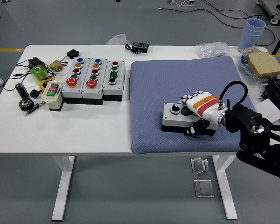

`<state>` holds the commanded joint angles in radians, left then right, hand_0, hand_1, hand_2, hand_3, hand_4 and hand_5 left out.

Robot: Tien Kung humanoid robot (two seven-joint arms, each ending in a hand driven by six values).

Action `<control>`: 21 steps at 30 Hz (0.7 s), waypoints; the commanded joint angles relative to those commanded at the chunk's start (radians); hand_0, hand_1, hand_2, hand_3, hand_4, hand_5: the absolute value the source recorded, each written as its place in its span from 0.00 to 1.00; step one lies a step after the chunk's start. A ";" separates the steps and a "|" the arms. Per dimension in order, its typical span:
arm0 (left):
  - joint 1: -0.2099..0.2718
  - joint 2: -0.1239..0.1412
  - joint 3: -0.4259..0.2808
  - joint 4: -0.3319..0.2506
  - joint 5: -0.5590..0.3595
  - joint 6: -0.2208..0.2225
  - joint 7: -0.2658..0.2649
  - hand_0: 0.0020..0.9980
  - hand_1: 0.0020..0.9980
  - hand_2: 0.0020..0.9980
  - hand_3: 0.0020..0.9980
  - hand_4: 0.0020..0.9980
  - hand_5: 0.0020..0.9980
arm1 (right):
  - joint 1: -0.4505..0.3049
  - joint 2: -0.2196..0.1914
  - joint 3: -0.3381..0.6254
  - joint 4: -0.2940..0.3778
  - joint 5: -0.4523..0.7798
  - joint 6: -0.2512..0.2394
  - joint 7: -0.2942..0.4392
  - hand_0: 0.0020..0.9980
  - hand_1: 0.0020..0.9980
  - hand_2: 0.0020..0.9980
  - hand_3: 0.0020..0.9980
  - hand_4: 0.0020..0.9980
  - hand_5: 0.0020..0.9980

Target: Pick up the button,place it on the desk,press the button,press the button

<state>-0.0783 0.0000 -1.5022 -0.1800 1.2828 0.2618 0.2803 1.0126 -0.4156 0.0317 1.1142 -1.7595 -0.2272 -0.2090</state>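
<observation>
Right hand (199,108) is wrapped over the right end of the button box (181,117), fingers curled across its top and thumb on the front face; box lies flat on the blue-grey mat (154,84), near its front edge. Step judged: placing, not pressing. Next move calls for letting go, then a fingertip on the green button (185,110).

We look down on a white bench (84,130) that fills the middle of the frame, standing on white legs (63,189) with flat feet, one at lower left and one at lower right. Under and around it runs a smooth grey floor (130,196), evenly lit. A yellow line (4,49) crosses the floor at the left edge, and black cables (224,18) trail across it along the top. Two small silvery plates (200,176) lie on the floor near the lower right leg.
</observation>
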 joint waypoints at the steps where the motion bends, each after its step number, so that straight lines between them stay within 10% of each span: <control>1: 0.000 0.000 0.000 0.000 0.001 0.000 0.000 0.53 0.42 0.42 0.43 0.25 0.51 | -0.001 -0.002 0.002 0.001 0.000 0.000 0.001 0.93 0.84 0.98 0.95 0.95 0.42; 21: 0.013 0.000 -0.012 0.000 0.032 -0.004 0.006 0.53 0.42 0.42 0.43 0.25 0.51 | -0.055 -0.096 0.120 0.101 -0.053 0.007 -0.013 0.96 0.88 1.00 1.00 0.97 0.39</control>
<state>-0.0650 0.0000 -1.5138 -0.1800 1.3149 0.2577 0.2862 0.9575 -0.5113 0.1513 1.2154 -1.8128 -0.2204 -0.2223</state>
